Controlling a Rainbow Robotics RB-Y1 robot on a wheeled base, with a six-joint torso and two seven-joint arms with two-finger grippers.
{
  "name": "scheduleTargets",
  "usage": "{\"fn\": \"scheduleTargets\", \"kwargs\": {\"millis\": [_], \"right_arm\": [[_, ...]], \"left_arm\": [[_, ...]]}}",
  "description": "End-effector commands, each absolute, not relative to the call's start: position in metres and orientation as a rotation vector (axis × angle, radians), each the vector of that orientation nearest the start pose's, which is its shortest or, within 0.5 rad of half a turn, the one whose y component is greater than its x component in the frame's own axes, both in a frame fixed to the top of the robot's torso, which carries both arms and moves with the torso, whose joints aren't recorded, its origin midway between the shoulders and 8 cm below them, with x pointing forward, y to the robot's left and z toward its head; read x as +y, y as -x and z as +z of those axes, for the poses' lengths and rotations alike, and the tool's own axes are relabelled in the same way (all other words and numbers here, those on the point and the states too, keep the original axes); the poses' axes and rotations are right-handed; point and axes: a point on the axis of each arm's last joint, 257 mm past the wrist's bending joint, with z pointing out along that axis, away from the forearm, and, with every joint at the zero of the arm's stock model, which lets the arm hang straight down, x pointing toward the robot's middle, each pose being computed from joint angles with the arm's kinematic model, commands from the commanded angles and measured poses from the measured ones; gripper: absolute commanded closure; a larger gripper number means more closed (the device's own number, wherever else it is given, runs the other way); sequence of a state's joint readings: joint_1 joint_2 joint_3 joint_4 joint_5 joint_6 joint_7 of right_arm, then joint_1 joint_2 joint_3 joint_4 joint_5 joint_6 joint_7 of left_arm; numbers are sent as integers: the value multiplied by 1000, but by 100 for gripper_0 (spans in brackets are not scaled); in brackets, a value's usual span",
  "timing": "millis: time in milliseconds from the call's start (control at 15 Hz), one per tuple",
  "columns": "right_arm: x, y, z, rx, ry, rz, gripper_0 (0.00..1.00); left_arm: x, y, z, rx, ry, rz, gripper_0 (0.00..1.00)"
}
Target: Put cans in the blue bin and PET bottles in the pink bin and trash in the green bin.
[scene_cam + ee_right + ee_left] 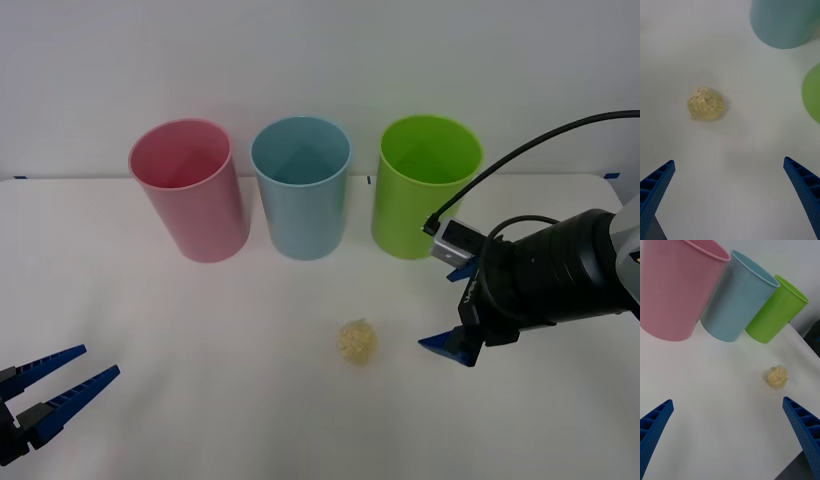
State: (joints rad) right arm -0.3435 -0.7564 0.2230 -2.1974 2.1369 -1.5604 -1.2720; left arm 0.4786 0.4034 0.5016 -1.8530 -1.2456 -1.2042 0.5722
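While right end effector (452,310) gapes released beside it, trash (357,342) pale yellow, crinkled, ball-shaped, on white table (200,400)

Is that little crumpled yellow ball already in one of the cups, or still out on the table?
Still out: the trash lies on the white table, in front of the blue bin and green bin.

table (150,330): white, carrying everything | far side: pink bin (190,190), blue bin (301,187), green bin (425,185) standing upright in a row; blue sitting between the others | nearer: trash (357,342) lying alone, apart from the bins
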Motion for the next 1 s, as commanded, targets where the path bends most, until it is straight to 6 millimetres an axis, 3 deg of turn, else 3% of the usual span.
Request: {"fn": "scheduleTargets", "kwargs": {"millis": [67, 467, 1000], "right_arm": [[-140, -388, -208, 2211, 1402, 193, 0], [-113, -391, -231, 2237, 1456, 222, 0], [-97, -400, -260, 2245, 1500, 218, 0]], "left_arm": [[306, -309, -223, 1852, -248, -810, 0], [306, -309, -223, 1852, -248, -810, 0], [306, -309, -223, 1852, -248, -810, 0]]}}
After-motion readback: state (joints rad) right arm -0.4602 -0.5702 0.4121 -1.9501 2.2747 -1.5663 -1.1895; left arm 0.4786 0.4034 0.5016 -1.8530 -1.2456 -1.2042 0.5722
